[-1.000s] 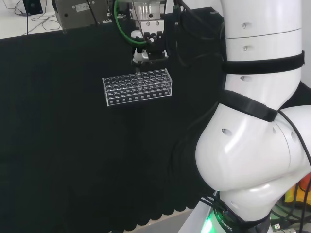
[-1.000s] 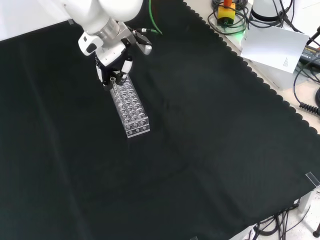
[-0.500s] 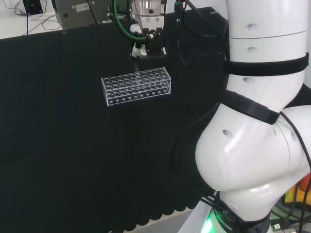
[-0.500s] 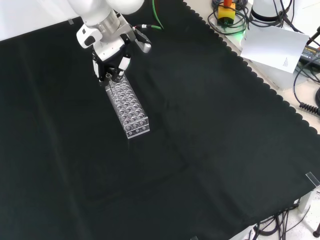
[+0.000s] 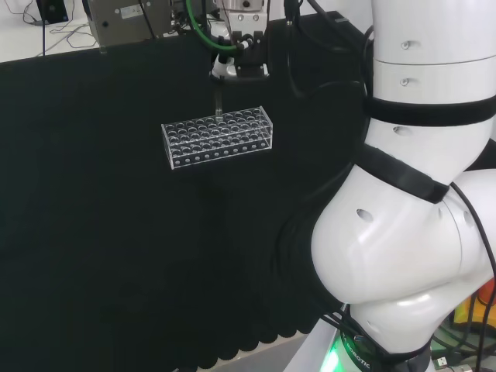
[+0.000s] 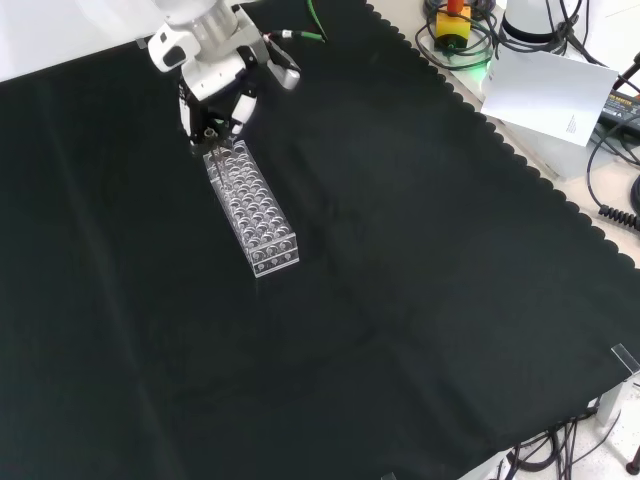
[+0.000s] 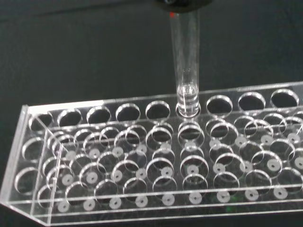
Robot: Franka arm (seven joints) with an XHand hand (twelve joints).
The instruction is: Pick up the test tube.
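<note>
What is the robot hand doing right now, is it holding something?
Hand: shut on the test tube, whose bottom end sits at a hole in the rack.

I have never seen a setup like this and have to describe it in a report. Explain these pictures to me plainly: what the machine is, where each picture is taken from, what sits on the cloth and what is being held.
The machine is one white robot arm with a black and white two-finger gripper as its hand. It works at a bench covered with black cloth.

One picture comes from behind and above the arm's base, so its big white links take up the right side. One looks down from the front, with the hand coming in from the top. One comes from the wrist, looking past the palm.

On the cloth stands a clear plastic test tube rack with rows of round holes. The hand pinches the top of a clear glass test tube, which stands upright. Its lower end is just at one hole in the rack's outer row, so it is nearly lifted free.
</note>
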